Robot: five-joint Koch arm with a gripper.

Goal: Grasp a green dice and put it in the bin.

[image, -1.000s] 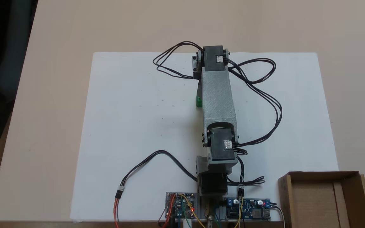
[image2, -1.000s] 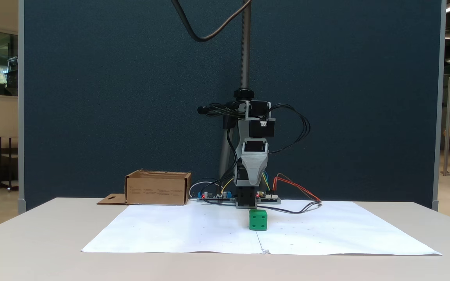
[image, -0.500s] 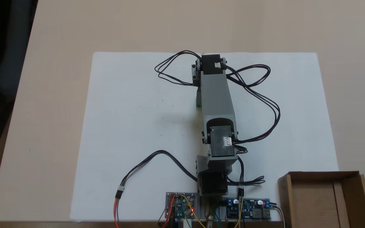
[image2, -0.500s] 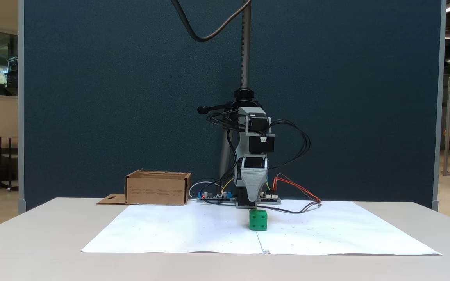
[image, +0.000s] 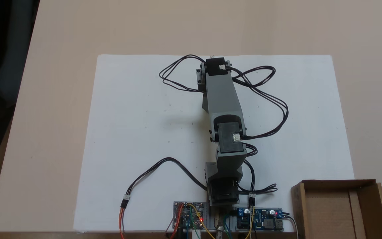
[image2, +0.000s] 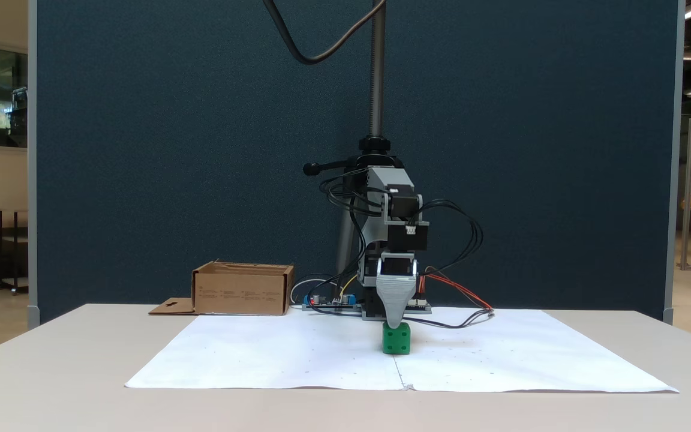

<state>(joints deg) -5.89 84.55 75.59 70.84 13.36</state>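
Observation:
The green dice point(image2: 396, 339) sits on the white paper sheet point(image2: 297, 354), in front of the arm's base. My gripper point(image2: 395, 320) points straight down, its grey tapered tip right at the dice's top face. Its jaws lie one behind the other, so their gap cannot be read. From above, the grey forearm point(image: 222, 96) covers the dice and the gripper. The bin point(image: 297, 209), an open brown cardboard box, stands at the lower right beside the arm's base. In the front fixed view the bin point(image2: 242, 293) is at the left rear.
Two circuit boards point(image: 189, 215) point(image: 260, 221) flank the arm's base at the table's near edge. Black cable loops point(image: 279, 109) hang right of the arm, another cable point(image: 164, 162) trails left. A metal pole point(image2: 375, 72) rises behind the base.
The arm has dropped and swung slightly left in the top view, so the forearm now covers the dice. The gripper tip came down onto the dice, which has not moved.

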